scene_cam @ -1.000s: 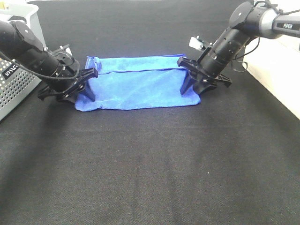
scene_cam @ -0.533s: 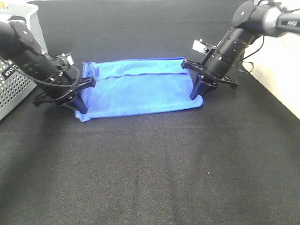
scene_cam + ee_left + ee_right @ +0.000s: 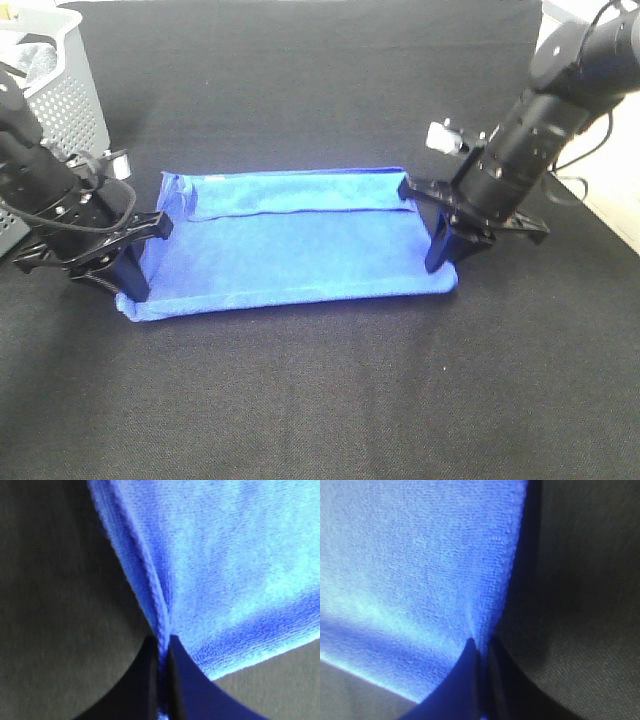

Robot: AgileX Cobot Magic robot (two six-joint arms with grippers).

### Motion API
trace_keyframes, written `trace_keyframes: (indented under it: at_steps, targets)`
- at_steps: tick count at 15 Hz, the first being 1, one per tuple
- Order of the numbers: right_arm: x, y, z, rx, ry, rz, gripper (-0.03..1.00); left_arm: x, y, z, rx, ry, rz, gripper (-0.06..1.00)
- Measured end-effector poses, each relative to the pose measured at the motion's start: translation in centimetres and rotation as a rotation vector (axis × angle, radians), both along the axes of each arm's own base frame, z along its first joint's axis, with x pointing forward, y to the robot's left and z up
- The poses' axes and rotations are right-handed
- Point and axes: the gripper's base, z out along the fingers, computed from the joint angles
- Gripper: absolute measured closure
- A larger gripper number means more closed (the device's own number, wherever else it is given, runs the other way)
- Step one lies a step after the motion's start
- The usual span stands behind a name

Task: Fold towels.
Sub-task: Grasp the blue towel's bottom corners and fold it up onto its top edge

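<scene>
Pinched shut, your left gripper (image 3: 134, 288) and right gripper (image 3: 440, 262) are gripping opposite near corners of the royal-blue fuzzy rectangular towel (image 3: 290, 245), its long axis running left-right between them.

Two-arm pose, seen from the high camera. The left arm (image 3: 35, 175) enters from the left edge, its forearm sloping down and inward. Its wrist is bent so that the left jaws point steeply downward. The right arm (image 3: 545, 125) enters from the upper right, forearm sloping down and inward, and the right jaws likewise point downward. Each wrist carries a black cross-bar lying roughly level. In the left wrist view the two dark fingers (image 3: 142, 680) are pressed together on a thin fold of blue towel (image 3: 300, 250). The right wrist view shows the same closed pinch between its fingers (image 3: 465, 680). The arms stand well apart, one at each short end.
</scene>
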Motion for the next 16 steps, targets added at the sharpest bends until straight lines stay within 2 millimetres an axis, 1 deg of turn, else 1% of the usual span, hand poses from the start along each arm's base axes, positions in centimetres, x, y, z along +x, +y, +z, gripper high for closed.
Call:
trace_keyframes:
  at_steps: [2, 4, 5, 6, 8, 10, 11, 12, 13, 14, 16]
  targets:
    - [0.2, 0.0, 0.0, -0.006, -0.024, 0.006, 0.97, -0.1, 0.0, 0.6, -0.001, -0.014, 0.005, 0.93]
    - [1.3, 0.2, 1.1, -0.006, -0.077, 0.017, 0.97, 0.7, 0.1, 1.4, 0.013, -0.036, 0.024, 0.93]
    - [2.6, 0.3, 2.4, -0.005, -0.141, 0.025, 0.97, 1.9, 0.2, 2.5, 0.035, -0.081, 0.043, 0.93]
    - [2.6, 0.3, 2.4, -0.005, -0.141, 0.025, 0.97, 1.9, 0.2, 2.5, 0.035, -0.081, 0.043, 0.93]
    - [4.6, 0.7, 4.2, 0.008, -0.224, 0.028, 0.97, 3.6, 0.2, 4.2, 0.047, -0.16, 0.066, 0.93]
    - [6.5, 1.1, 4.8, 0.017, -0.268, 0.024, 0.97, 5.3, 0.1, 5.9, 0.05, -0.258, 0.074, 0.93]
    - [7.5, 1.3, 4.8, 0.018, -0.285, 0.03, 0.97, 6.2, 0.1, 6.5, 0.057, -0.299, 0.07, 0.93]
    - [8.4, 1.5, 4.5, 0.021, -0.293, 0.033, 0.97, 7.1, 0.1, 6.5, 0.065, -0.326, 0.067, 0.93]
    - [9.3, 1.7, 4.1, 0.022, -0.304, 0.034, 0.97, 8.0, 0.0, 6.2, 0.075, -0.341, 0.062, 0.93]
    - [10.4, 1.8, 3.4, 0.015, -0.316, 0.034, 0.97, 9.7, -0.1, 5.3, 0.082, -0.363, 0.061, 0.93]
    - [11.5, 1.9, 1.2, -0.002, -0.31, 0.024, 0.97, 11.4, -0.4, 4.2, 0.084, -0.383, 0.063, 0.93]
